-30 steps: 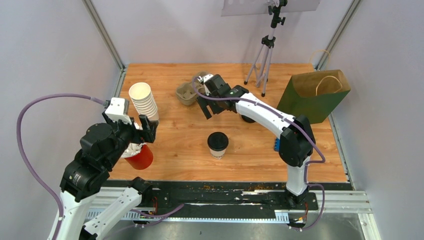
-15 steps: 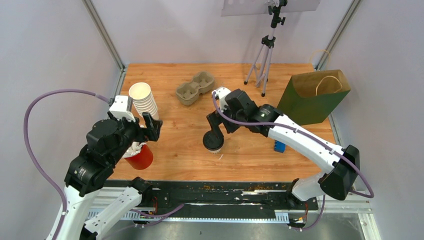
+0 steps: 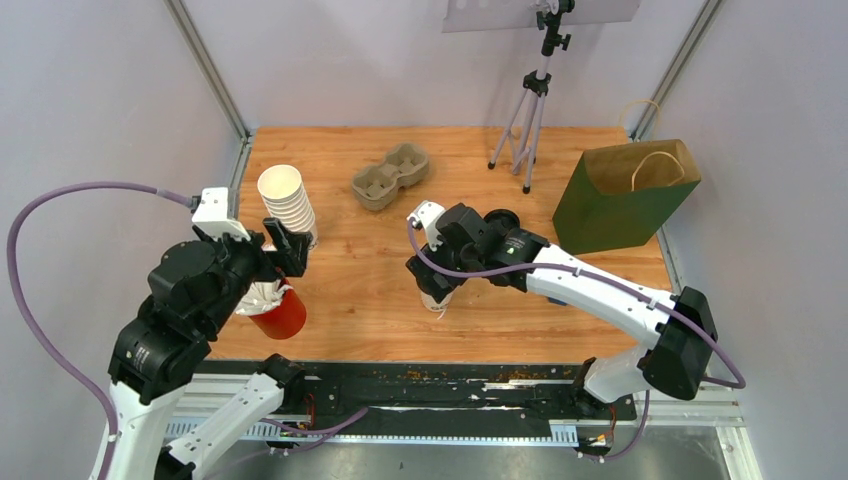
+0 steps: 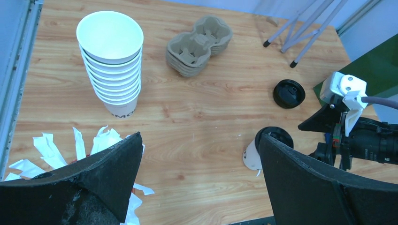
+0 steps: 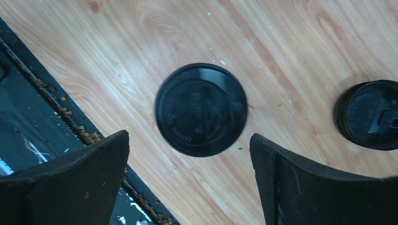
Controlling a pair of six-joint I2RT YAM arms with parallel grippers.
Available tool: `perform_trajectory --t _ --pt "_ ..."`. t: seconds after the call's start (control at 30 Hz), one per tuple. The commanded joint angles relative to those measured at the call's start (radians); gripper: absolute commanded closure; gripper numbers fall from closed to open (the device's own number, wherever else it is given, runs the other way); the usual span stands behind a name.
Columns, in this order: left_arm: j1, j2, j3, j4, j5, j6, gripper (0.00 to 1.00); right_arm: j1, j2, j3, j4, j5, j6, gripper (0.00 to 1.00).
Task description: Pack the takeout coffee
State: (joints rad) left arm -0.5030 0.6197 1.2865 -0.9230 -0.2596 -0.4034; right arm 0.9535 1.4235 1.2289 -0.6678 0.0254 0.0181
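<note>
Pincers released; right pincer (image 5: 188,140) above white cup (image 5: 202,109), spare lids (image 5: 371,115) near; left pincer (image 4: 199,140) beside cup stack (image 4: 112,70).

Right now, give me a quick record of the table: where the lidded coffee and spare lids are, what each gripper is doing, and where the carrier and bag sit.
white-sided lidded cup: upright, mid-table, under the right gripper
stack of spare lids: farther back, apart from the cup, untouched
right gripper: open over the cup's lid, not gripping
left gripper: open, empty, by the cup stack
cup carrier: empty, toward the back
green bag: standing at the right, mouth open
</note>
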Motion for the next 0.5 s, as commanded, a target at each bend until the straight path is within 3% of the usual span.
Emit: perform_trajectory --t 0.0,0.27,0.47 --pt "-0.001 -0.017 0.011 -0.008 -0.02 -0.045 0.0 0.005 0.015 0.001 0.051 0.058 -0.083 0.0" --pt "-0.002 0.0 0.031 -0.004 0.038 0.061 0.0 0.005 0.069 0.023 0.057 0.004 -0.05 0.0" --pt "-0.002 -0.036 -0.007 0.037 0.062 0.053 0.0 0.007 0.115 0.035 0.058 -0.009 -0.037 0.0"
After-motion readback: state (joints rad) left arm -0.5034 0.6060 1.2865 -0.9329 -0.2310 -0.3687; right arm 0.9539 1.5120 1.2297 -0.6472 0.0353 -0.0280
